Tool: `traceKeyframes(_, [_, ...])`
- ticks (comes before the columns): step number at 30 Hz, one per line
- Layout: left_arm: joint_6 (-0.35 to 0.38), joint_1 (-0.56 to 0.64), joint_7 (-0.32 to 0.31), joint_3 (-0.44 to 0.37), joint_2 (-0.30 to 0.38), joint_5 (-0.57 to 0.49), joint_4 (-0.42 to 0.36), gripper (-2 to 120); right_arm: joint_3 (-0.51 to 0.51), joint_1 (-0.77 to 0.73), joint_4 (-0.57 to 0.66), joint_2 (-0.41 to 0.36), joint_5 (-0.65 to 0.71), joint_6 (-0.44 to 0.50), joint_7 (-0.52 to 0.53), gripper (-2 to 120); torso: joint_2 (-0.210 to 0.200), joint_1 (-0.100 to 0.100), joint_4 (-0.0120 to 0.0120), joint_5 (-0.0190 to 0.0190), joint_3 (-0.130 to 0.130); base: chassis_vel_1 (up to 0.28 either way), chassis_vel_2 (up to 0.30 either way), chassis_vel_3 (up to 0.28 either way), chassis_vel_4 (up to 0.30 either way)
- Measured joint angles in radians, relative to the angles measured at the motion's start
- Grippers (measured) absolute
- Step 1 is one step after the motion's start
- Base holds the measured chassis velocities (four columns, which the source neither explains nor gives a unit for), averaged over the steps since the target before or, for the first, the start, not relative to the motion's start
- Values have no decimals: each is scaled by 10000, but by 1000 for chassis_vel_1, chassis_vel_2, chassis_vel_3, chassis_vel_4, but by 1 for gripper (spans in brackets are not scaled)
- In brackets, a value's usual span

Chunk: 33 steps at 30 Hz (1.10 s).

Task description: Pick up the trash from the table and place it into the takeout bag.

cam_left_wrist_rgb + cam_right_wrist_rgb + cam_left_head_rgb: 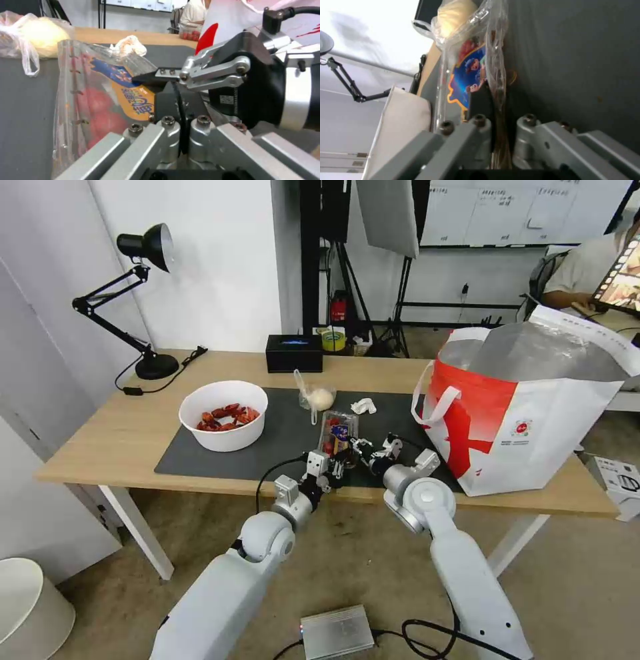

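Observation:
The clear hinged tray of red fruits (339, 431) lies near the front edge of the dark mat (220, 460) on the table (100, 447). Both grippers meet at its near end. My left gripper (335, 465) is shut, its pads (166, 100) pressed together at the tray's (100, 100) rim. My right gripper (360, 448) is shut on the tray's edge (466, 75), as the left wrist view also shows (156, 76). Farther back are the white bowl of red shells (224, 415), the bagged bun (319, 397) and the crumpled tissue (363, 406). The takeout bag (527, 407) stands open at the right.
A black tissue box (294, 353) sits at the table's back edge and a tape roll is behind the table. A black desk lamp (143, 300) stands at the back left. A silver box (337, 632) with cables lies on the floor by my base.

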Motion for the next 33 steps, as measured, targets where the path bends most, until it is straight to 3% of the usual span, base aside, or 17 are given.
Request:
traceKeyframes(19, [-58, -63, -50, -193, 162, -291, -421, 0, 45, 27, 46, -5, -9, 305, -72, 2, 0, -1, -3, -3, -1, 0, 0, 0, 0])
traceKeyframes(33, [-197, 554, -125, -1398, 998, -469, -869, 0, -102, 140, 467, -16, 8, 502, 24, 2, 1, -2, -1, -5, -1, 0, 0, 0, 0])
